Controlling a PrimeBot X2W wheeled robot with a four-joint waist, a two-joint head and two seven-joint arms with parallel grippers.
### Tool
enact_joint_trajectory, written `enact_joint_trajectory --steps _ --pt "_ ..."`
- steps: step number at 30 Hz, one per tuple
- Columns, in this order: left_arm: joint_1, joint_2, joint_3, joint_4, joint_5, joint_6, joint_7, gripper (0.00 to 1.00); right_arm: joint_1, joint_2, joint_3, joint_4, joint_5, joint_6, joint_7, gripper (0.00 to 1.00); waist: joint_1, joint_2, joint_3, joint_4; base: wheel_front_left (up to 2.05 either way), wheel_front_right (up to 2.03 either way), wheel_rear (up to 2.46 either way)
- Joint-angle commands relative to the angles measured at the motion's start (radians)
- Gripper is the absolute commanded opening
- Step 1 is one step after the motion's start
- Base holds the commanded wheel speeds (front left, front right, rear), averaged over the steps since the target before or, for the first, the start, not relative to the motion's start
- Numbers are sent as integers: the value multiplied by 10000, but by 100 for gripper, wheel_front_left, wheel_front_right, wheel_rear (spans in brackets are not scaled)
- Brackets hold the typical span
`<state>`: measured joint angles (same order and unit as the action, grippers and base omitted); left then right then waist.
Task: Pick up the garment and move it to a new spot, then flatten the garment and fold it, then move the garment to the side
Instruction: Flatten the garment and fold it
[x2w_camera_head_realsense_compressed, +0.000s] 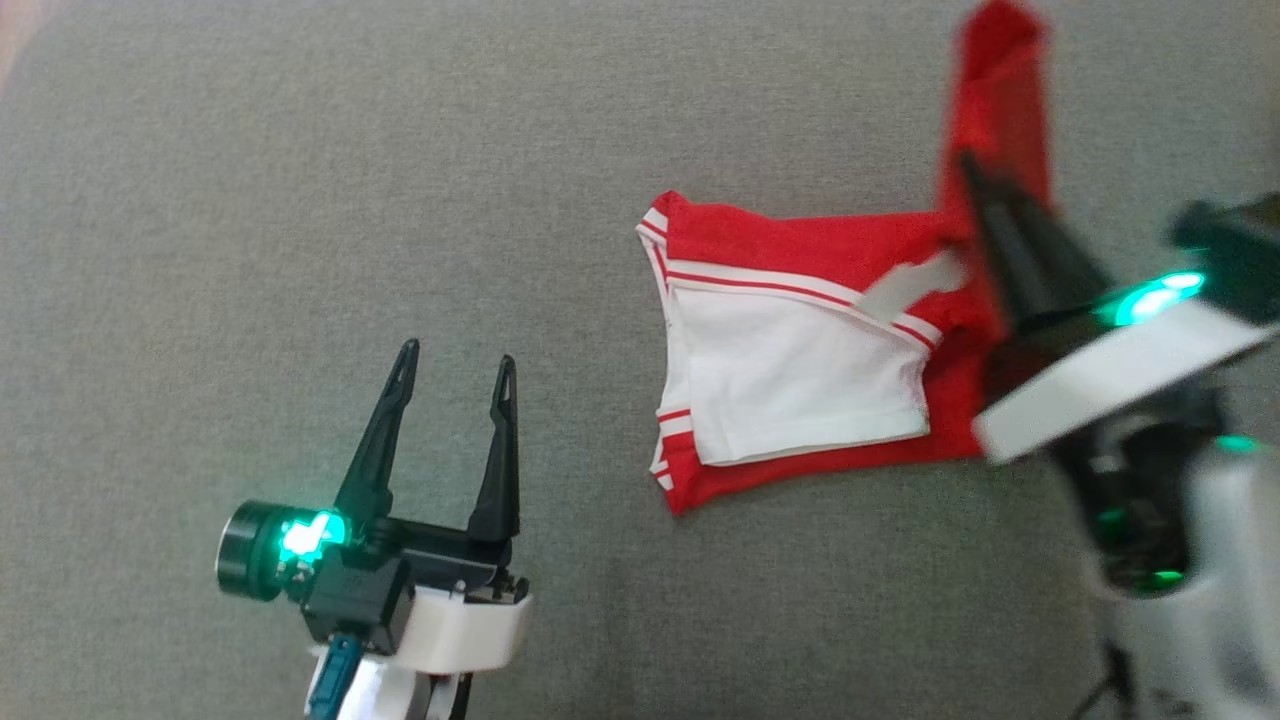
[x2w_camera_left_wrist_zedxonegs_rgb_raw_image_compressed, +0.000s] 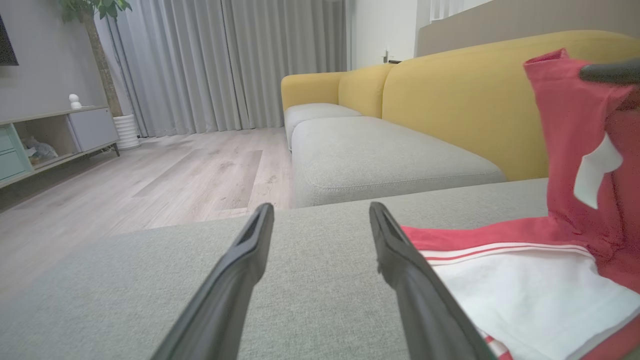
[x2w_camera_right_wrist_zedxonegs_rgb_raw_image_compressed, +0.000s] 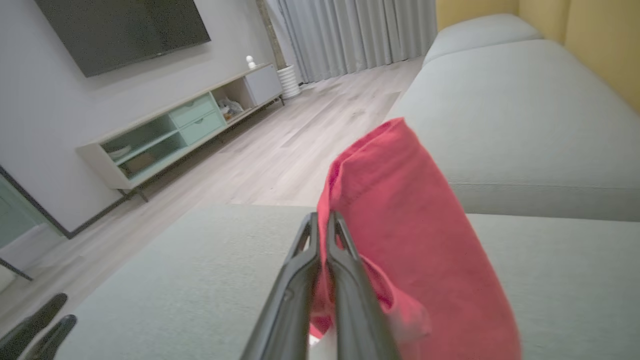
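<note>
- While most of the garment (x2w_camera_head_realsense_compressed: 800, 370) lies flat on the grey sofa cushion (x2w_camera_head_realsense_compressed: 300, 200), right of centre in the head view, one red end stands up toward the upper right, pinched in the right gripper (x2w_camera_head_realsense_compressed: 968, 170), which is clenched on the cloth.
- It looks light, limp and soft. It sags from the pinch, so I judge it will trail and crease rather than hold a shape.
- At lower left the left gripper (x2w_camera_head_realsense_compressed: 458, 358) hangs with jaws spread, grasping nothing.
- A hem or corner, such as the striped edge, seems the surest hold.
</note>
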<state>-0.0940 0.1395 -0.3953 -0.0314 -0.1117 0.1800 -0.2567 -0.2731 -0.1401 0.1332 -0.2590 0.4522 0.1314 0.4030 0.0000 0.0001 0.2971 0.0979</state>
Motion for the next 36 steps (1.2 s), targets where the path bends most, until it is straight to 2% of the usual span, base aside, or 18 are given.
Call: enact_joint_trajectory --steps 1,5,10,11,12,13,14,19,22,26,32,36 --pt "-140 -45 390 -252 112 -65 -51 100 -305 194 438 -204 -124 -7 -116 0 0 -1 29 62 0 0 0" --pt "-148 -210 434 -191 191 -223 -51 100 -249 682 1398 691 -230 -7 -578 0 0 -1 66 239 0 0 0" --pt "-136 -367 513 -122 260 -385 -51 100 -182 875 2250 1810 -220 -7 -1142 0 0 -1 132 413 0 0 0" --pt "-135 -396 528 -107 271 -413 -51 100 -161 885 2395 1994 -165 -7 -1239 16 0 -1 141 435 0 0 0" --pt "-134 -423 542 -94 286 -437 -51 100 -137 889 2559 2125 -8 -7 -1383 49 0 -1 145 456 0 0 0" --pt "-128 -449 556 -81 299 -457 -51 100 -112 891 2719 2240 163 -7 -1515 91 0 -1 141 469 0 0 0" --pt "-117 -474 570 -60 309 -478 -51 100 -73 893 2873 2345 359 -7 -1626 100 0 -1 128 480 0 0 0" --pt "-52 -571 682 43 347 -553 -51 100 -58 896 3292 2271 1176 -7 -2204 100 0 -1 -64 427 0 0 0" --pt "-6 -589 744 58 370 -581 -51 100 -112 896 3036 2142 960 -7 -2397 100 0 -1 -199 367 0 0 0" --pt "160 -613 896 59 374 -631 -51 100 -13 845 2119 1904 449 -7 -2804 100 0 -1 -566 220 0 0 0" --pt "592 -685 1266 5 96 -678 -51 100 622 -98 997 1773 12 -7 -3995 100 0 -1 -1274 29 0 0 0" --pt "988 -730 1504 48 -117 -757 -51 100 1324 -786 738 2233 -870 -7 -5082 100 0 -1 -1816 -70 0 0 0"
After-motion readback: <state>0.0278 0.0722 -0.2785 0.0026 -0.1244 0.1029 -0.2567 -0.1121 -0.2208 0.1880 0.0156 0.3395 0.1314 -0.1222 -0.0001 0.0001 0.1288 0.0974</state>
